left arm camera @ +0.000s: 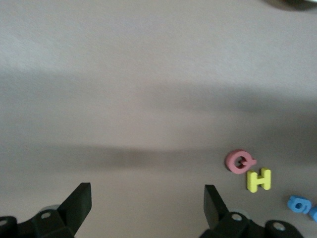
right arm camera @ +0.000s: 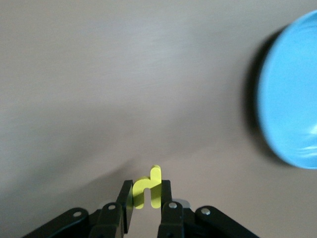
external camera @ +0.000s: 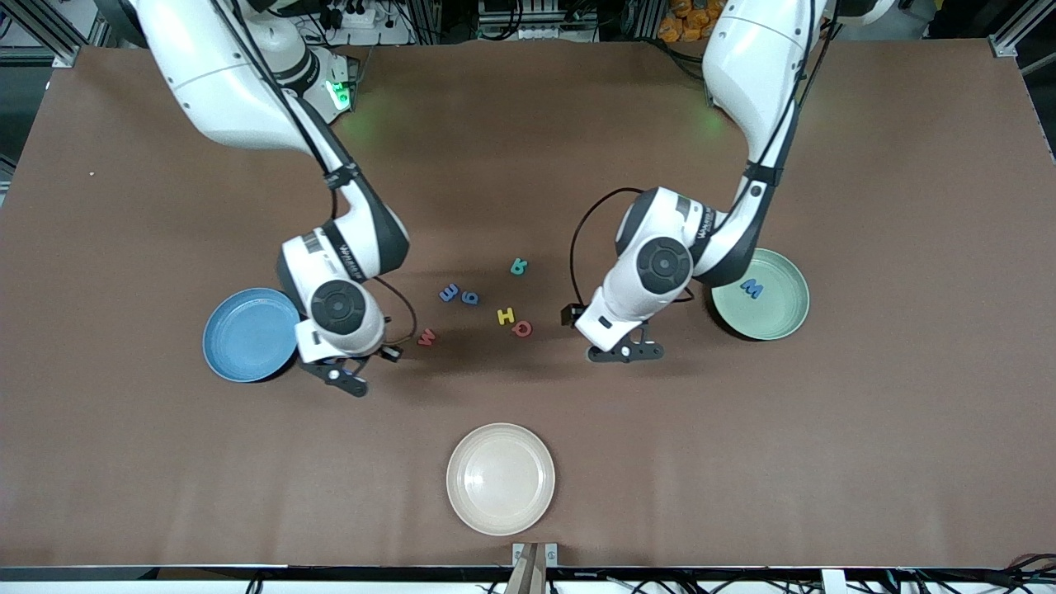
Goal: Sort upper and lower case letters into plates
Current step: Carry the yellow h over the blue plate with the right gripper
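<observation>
We are seeing the right gripper [right arm camera: 146, 198] pinching a yellow letter [right arm camera: 148, 192] over the surface [external camera: 742, 462] beside the blue plate [external camera: 247, 338], the left gripper [left arm camera: 148, 208] hanging spread (holding nothing) near the green plate [external camera: 780, 318]; six letters [external camera: 487, 301] lying between.

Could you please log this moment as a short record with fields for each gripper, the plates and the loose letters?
right gripper: shut on yellow h, beside the blue plate
left gripper: open, empty, over bare table
blue plate: empty
green plate: holds blue M
loose letters: six lie between the arms, including yellow H
beige plate: empty
</observation>
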`<action>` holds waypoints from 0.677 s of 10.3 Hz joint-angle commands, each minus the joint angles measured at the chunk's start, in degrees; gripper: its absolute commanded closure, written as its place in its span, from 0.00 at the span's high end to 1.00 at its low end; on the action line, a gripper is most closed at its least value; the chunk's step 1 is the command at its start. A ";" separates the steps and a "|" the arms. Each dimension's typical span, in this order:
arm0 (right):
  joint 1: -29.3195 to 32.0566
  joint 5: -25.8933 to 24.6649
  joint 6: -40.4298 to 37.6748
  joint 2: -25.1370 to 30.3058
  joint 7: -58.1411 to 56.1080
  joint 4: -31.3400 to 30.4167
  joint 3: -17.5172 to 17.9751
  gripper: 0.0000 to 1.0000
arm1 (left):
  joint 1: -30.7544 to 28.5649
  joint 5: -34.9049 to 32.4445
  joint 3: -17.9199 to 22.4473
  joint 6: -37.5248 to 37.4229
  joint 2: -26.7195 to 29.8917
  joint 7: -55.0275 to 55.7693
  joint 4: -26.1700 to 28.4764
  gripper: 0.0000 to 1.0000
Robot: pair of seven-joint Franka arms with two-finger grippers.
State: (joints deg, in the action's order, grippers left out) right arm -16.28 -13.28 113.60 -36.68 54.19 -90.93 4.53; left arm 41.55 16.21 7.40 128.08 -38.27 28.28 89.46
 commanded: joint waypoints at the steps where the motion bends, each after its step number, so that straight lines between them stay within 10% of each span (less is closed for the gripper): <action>1: 6.76 -1.92 -4.00 4.85 -6.00 -3.63 0.92 0.00 | 2.04 -8.78 0.42 1.20 -1.46 -7.81 -2.70 1.00; 5: 19.06 -2.98 -4.09 4.69 -16.03 -4.78 1.10 0.05 | 1.95 -9.01 -5.36 10.40 -2.60 -22.04 -3.68 1.00; 7: 19.28 -2.80 -4.61 4.16 -16.05 -5.05 1.10 0.99 | 2.04 -9.27 -7.31 14.98 -3.39 -22.65 -3.60 1.00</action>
State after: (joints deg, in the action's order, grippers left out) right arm 3.34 -15.14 109.24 -33.37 37.46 -94.44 4.39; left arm 43.86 8.35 1.19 140.38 -40.08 6.93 87.22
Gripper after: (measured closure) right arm 0.652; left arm 0.000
